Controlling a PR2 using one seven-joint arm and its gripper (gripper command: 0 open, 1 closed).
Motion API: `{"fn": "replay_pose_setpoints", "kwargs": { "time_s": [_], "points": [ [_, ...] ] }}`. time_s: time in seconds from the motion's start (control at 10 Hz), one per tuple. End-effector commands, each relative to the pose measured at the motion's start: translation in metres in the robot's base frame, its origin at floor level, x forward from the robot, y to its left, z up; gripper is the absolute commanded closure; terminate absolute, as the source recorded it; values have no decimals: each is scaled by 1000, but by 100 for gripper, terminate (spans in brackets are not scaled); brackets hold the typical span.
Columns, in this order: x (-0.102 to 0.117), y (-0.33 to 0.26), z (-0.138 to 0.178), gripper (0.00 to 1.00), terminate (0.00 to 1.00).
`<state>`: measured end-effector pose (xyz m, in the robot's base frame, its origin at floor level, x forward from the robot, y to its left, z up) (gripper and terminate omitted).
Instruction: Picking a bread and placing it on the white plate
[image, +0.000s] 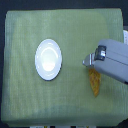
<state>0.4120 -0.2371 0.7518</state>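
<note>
the jaws sit at the front tip of the gripper (89, 62), pointing toward the exterior view's left, and the picture is too small and blurred to tell whether they stand apart or closed; nothing can be made out between them. just behind the tip there is a dark round part on the gripper's pale grey body, and the arm runs off from it toward the exterior view's right edge.

directly below the gripper's front part lies the bread (94, 83), a narrow golden-orange loaf, its length running up and down in the view. its upper end disappears under the grey body, so it seems to lie just beneath the gripper rather than in its grasp, though contact cannot be judged here. its lower, tapered end rests on the green cloth (20, 75).

well apart from the bread, toward the exterior view's left, the white plate (49, 59) sits on the same cloth, oval and glossy, with nothing on it. the cloth covers nearly the whole surface, with a dark background above it.
</note>
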Motion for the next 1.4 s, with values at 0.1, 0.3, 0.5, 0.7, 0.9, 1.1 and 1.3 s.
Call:
{"fn": "replay_pose_setpoints", "kwargs": {
  "time_s": [0.1,0.3,0.5,0.7,0.9,1.1,1.3],
  "points": [
    [3,-3,-28,0,0],
    [8,-1,-32,0,0],
    [3,-5,-33,0,0],
    [-9,-5,-30,100,0],
    [-9,-1,-25,100,0],
    [-7,2,-25,100,0],
    [-3,3,-23,100,0]
  ]
}}
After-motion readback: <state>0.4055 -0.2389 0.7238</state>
